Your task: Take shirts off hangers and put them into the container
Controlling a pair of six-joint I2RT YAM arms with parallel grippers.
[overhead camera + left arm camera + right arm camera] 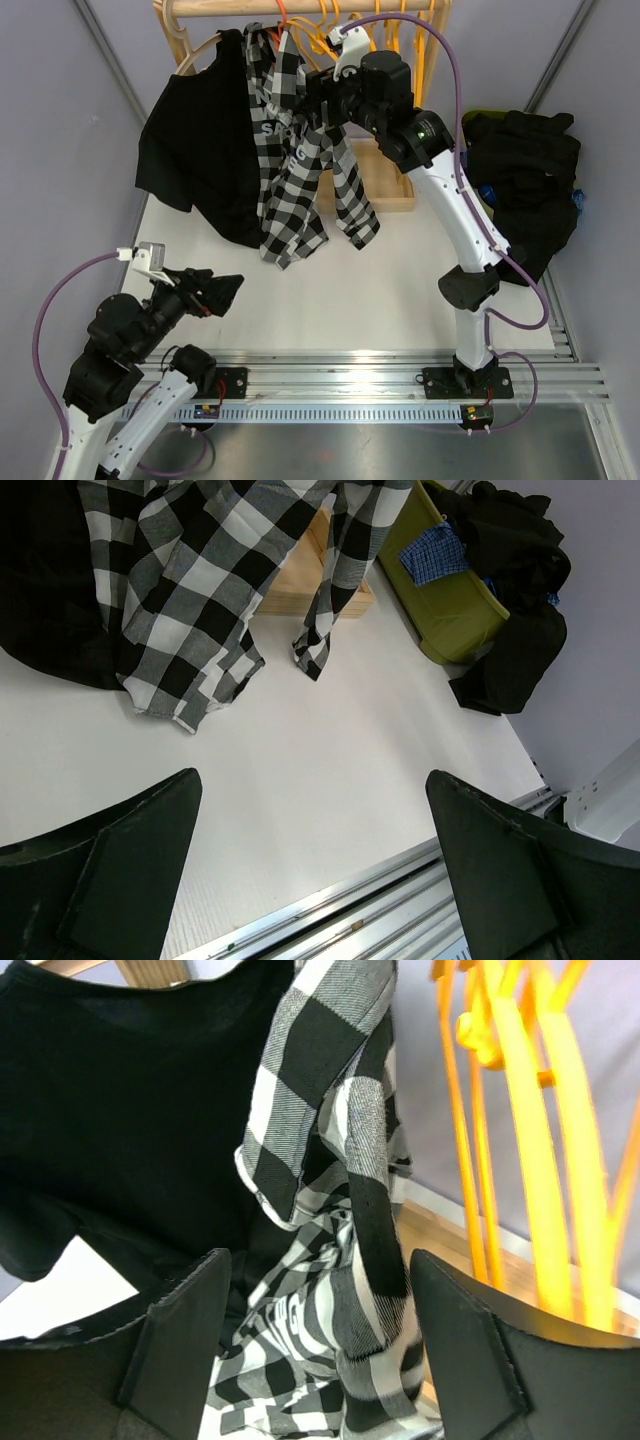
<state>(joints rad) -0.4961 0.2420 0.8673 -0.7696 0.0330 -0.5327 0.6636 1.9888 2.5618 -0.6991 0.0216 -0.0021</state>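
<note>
Shirts (290, 150) hang on rack (395, 195), back ctr; hangers (545, 1180) just R; container (445, 620) far R, shirt heap (520, 170) inside.

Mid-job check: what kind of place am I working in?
Probably a lab test booth, not a home: white table walled by plain grey panels, a metal mounting rail, a small wooden rack of shirts.

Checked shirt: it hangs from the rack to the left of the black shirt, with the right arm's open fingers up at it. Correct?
Not quite. The top external view shows the checked shirt to the right of the black shirt, not the left. It does hang from the rack, with the right arm's open fingers up at it.
</note>
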